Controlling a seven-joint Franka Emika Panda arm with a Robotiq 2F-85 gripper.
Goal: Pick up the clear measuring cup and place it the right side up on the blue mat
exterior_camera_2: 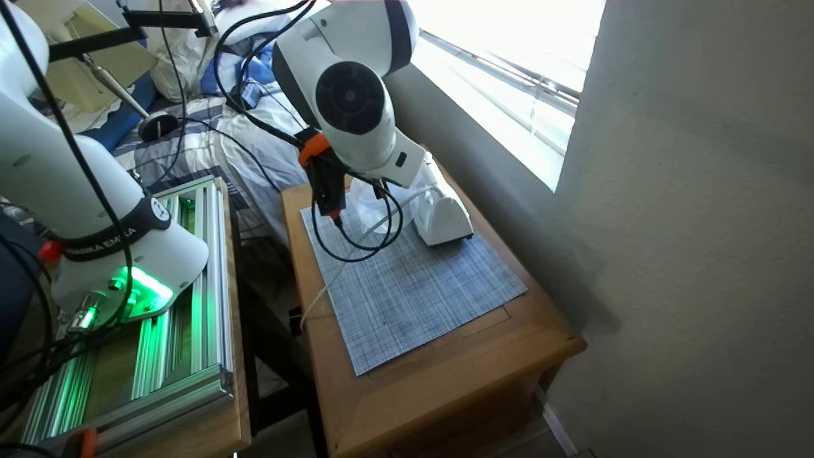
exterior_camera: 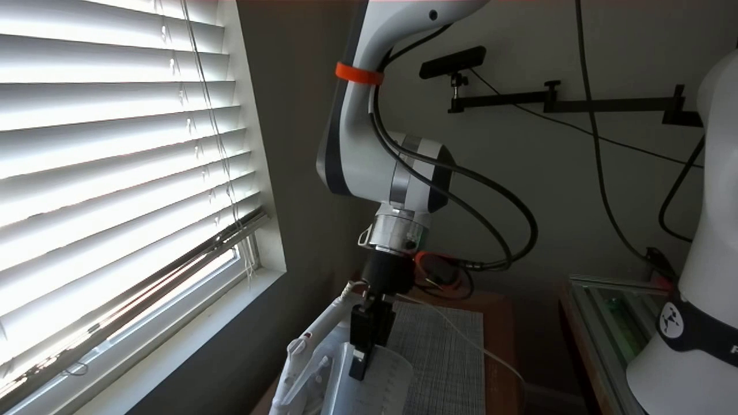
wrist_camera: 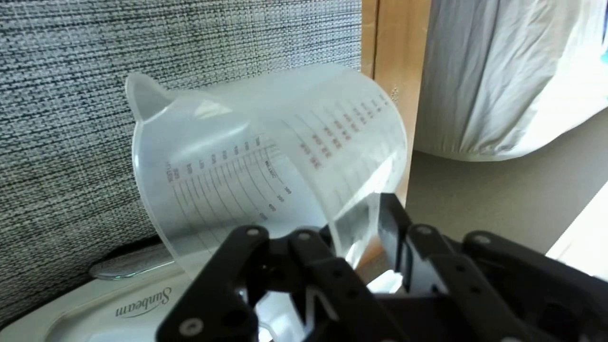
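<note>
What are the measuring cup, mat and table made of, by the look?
Measuring cup: probably plastic, glossy and slightly cloudy; see-through wall, bright highlights.
Mat: likely woven vinyl, maybe fabric, matte; light and dark crossing strands in the wrist view.
Table: seems wood or veneer, satin; brown, faint sheen, panel seam.

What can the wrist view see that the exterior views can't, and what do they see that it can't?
Only the wrist view: the dark script lettering reading Sunbeam on the white plastic appliance.

Only the exterior views: the white robot arm with dark trim, the black lettered band around its base, and the white slatted window blinds.

Both: that same appliance, the clear round plastic measuring cup, the blue-grey rectangular woven mat and the brown wooden table.
</note>
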